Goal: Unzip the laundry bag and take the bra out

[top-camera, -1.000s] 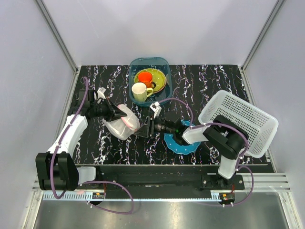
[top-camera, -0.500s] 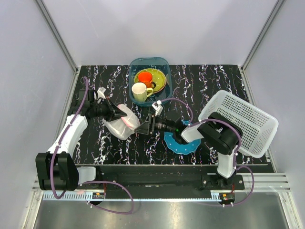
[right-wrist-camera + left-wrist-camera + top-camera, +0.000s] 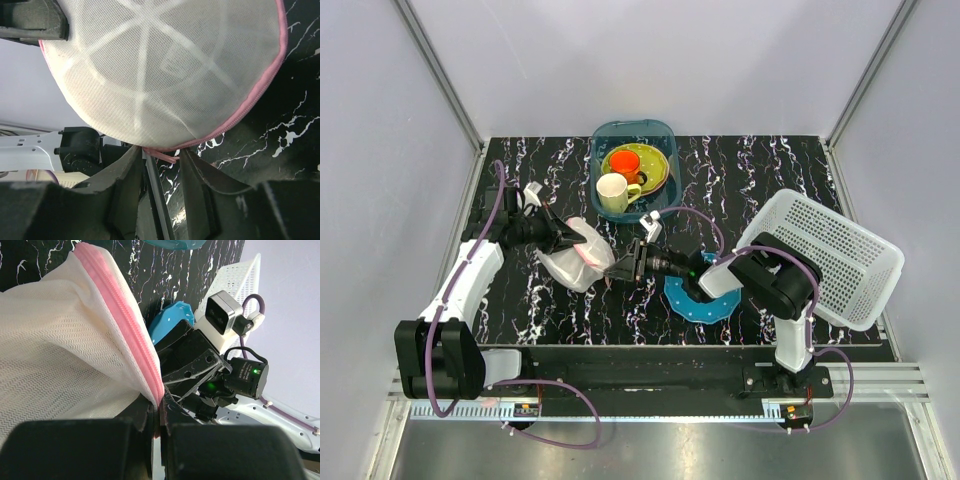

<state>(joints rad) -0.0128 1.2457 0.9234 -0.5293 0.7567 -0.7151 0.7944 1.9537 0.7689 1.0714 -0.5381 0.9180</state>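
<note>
"Top external view: where is the laundry bag found?"

"It is seen left of the desk's middle, held between the two arms. Whether it rests on the marble top cannot be told. Its two mesh halves are seen closed together along the pink zipper trim."

"How is the left gripper set?"

"Its jaws are pressed together on the bag's pink trim, at the side toward the left edge of the desk."

"And the right gripper?"

"Its jaws are spread. The pink pull tab is seen lying in the gap between them, gripped by neither finger."

"What else is shown?"

"A blue plate is partly covered by the right arm. A white basket is tilted at the right edge, and a teal tub of dishes is placed at the far edge."
</note>
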